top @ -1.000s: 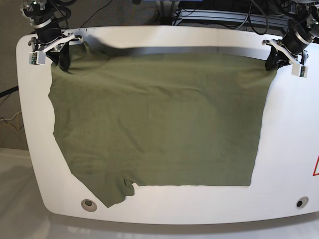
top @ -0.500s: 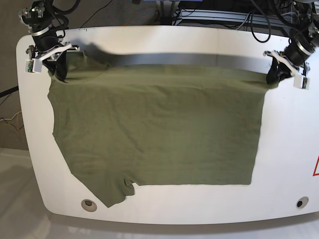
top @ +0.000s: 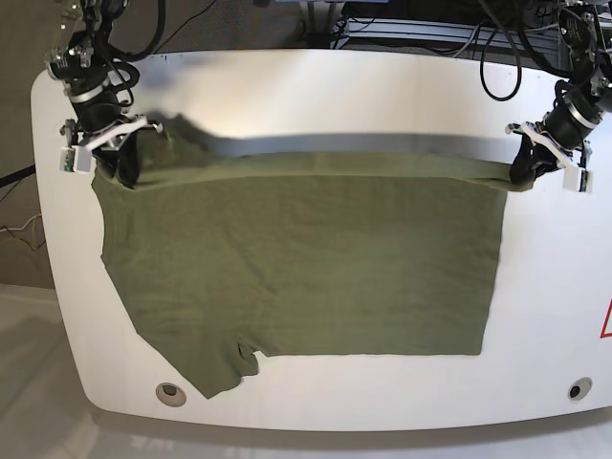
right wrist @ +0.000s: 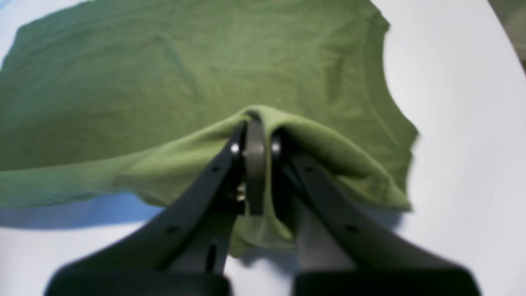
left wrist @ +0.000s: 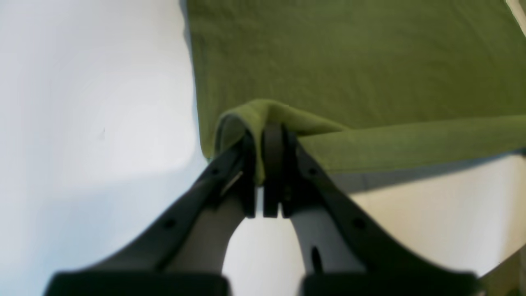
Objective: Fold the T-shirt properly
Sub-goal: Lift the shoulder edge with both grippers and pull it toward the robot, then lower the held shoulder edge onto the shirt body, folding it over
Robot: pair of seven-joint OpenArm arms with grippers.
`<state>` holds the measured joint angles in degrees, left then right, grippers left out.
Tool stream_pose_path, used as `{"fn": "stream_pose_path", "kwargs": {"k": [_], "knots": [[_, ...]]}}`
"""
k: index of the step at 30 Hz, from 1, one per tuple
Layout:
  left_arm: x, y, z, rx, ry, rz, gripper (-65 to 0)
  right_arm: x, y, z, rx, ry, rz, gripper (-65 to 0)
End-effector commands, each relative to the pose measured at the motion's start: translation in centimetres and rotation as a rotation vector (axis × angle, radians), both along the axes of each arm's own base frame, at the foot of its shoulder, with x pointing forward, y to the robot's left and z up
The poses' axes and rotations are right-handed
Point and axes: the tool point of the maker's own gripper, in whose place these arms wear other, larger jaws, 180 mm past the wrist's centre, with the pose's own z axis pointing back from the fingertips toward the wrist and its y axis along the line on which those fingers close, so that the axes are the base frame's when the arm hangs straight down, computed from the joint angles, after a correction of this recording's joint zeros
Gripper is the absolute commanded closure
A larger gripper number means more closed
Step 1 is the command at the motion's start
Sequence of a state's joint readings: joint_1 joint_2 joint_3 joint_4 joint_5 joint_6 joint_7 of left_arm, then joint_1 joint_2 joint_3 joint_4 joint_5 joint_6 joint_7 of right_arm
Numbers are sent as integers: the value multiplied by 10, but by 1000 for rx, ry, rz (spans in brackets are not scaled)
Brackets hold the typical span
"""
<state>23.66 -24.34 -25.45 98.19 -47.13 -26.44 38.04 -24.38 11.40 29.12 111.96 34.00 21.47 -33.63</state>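
The olive-green T-shirt (top: 306, 258) lies spread on the white table (top: 555, 287), its far edge lifted off the surface and pulled toward the near side. My left gripper (top: 524, 170) at the right of the base view is shut on the shirt's far right corner; the left wrist view shows its jaws (left wrist: 263, 139) pinching a fold of the T-shirt (left wrist: 349, 61). My right gripper (top: 122, 163) at the left of the base view is shut on the far left corner; the right wrist view shows the T-shirt (right wrist: 185, 74) bunched over the gripper (right wrist: 257, 131).
Two round holes sit in the table near its front edge, one at the left (top: 171, 392) and one at the right (top: 575, 389). A red mark (top: 606, 320) is at the right edge. Cables and equipment (top: 421, 24) lie behind the table.
Both grippers have moved toward the near side with the shirt's far edge, which now sits lower in the base view and casts a wider shadow on the table behind it.
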Motion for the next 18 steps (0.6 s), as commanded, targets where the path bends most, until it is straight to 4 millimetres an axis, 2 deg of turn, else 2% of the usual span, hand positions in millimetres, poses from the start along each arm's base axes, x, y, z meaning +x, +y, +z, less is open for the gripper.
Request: {"fn": "stream_pose_path", "kwargs": {"k": [1, 12, 18], "knots": [[11, 12, 2, 21, -14, 20, 0, 20, 3, 15, -1, -67, 21, 0], [31, 23, -2, -8, 4, 46, 0, 45, -3, 16, 12, -91, 11, 0], [45, 24, -5, -19, -5, 57, 0, 60, -8, 8, 15, -83, -5, 0]]}}
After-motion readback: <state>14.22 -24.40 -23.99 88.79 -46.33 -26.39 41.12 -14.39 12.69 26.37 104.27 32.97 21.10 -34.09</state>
